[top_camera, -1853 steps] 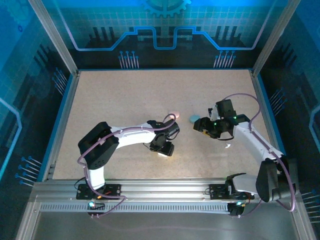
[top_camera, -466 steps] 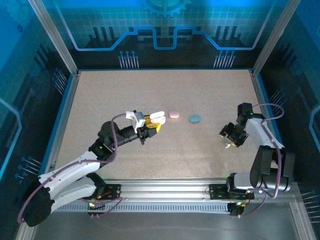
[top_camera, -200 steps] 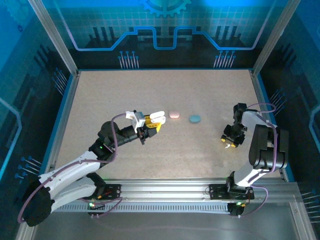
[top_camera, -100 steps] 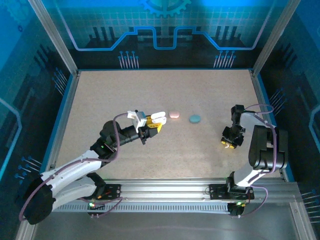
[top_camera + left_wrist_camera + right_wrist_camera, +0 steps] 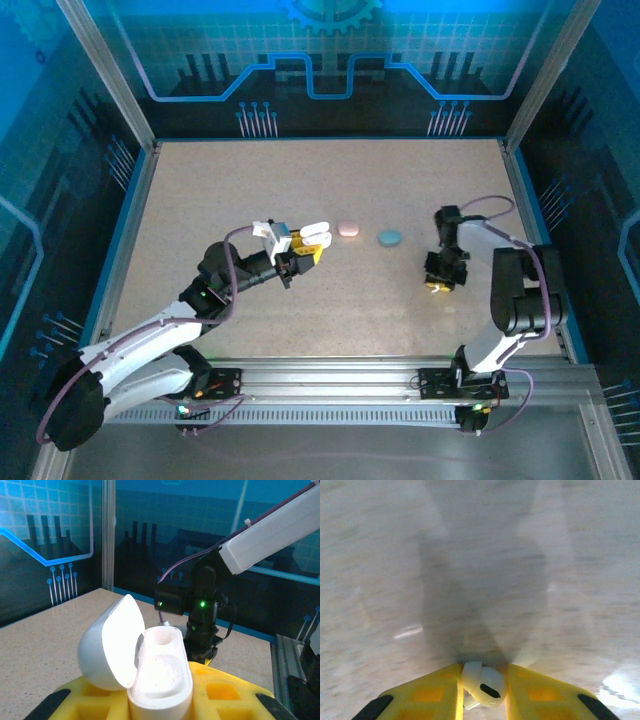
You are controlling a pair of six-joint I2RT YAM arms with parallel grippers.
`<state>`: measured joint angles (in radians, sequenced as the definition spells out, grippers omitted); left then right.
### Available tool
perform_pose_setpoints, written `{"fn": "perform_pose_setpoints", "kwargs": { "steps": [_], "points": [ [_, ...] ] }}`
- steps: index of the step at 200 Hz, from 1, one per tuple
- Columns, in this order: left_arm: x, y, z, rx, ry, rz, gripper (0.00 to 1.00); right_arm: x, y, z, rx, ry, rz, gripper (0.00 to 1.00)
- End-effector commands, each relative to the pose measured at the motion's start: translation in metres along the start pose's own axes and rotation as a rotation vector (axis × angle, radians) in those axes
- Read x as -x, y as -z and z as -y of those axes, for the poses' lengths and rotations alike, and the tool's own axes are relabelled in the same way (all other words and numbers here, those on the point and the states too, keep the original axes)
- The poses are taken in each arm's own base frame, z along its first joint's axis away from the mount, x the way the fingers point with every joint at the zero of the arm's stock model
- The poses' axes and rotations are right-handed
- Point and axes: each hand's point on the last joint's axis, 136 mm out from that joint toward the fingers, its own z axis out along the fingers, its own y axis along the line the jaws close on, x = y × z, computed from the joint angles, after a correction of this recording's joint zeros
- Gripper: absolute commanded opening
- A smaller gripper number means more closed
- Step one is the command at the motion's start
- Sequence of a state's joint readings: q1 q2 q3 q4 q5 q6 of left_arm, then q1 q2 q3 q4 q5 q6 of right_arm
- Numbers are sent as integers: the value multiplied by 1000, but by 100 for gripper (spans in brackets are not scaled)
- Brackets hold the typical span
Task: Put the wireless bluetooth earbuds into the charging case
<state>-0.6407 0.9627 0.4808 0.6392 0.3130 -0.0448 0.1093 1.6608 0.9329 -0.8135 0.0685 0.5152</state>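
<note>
**Right tool and earbud.** The earbud (image 5: 482, 684) is a small, glossy white, rounded piece with a dark oval slot on its face. It sits pinched between the two yellow fingers (image 5: 427, 695) of the right tool (image 5: 482, 680), touching both, so this tool is clenched on the earbud. The blurred speckled desk (image 5: 470, 555) lies just ahead of the tool's tip. From above, the right tool (image 5: 437, 283) points down at the desk (image 5: 300, 180).

**Left tool and charging case.** The left tool (image 5: 305, 250) is clenched on the charging case (image 5: 313, 237), a white pebble-shaped shell held off the desk. In the left wrist view the charging case (image 5: 155, 680) stands upright between the yellow fingers (image 5: 225, 695) of the left tool (image 5: 160, 700). Its lid (image 5: 112, 640) is swung open to the tool's left. The hollow in its body shows plain white lining.

**Surroundings.** A pink case (image 5: 348, 229) lies on the desk just beyond the left tool's tip. A teal case (image 5: 389, 238) lies further on, between the two tools and nearer the right one. The right arm (image 5: 200, 615), with a green light, stands directly ahead of the left tool, beyond the open charging case.
</note>
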Motion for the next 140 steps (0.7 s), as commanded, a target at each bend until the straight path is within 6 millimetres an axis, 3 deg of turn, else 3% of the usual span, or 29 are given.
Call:
{"fn": "perform_pose_setpoints", "kwargs": {
  "steps": [1, 27, 64, 100, 140],
  "points": [
    [11, 7, -6, 57, -42, 42, 24, -23, -1, -52, 40, 196, -59, 28],
    [14, 15, -13, 114, -64, 57, 24, -40, -1, -96, 8, 440, -54, 29],
    [19, 24, -17, 162, -94, 69, 25, -55, -6, -130, -86, 698, -49, 36],
    [17, 25, -17, 161, -97, 60, 25, -57, -8, -139, -83, 710, -55, 41],
    [15, 21, -17, 153, -92, 52, 25, -52, 14, -145, -41, 539, -20, 50]
  ]
}}
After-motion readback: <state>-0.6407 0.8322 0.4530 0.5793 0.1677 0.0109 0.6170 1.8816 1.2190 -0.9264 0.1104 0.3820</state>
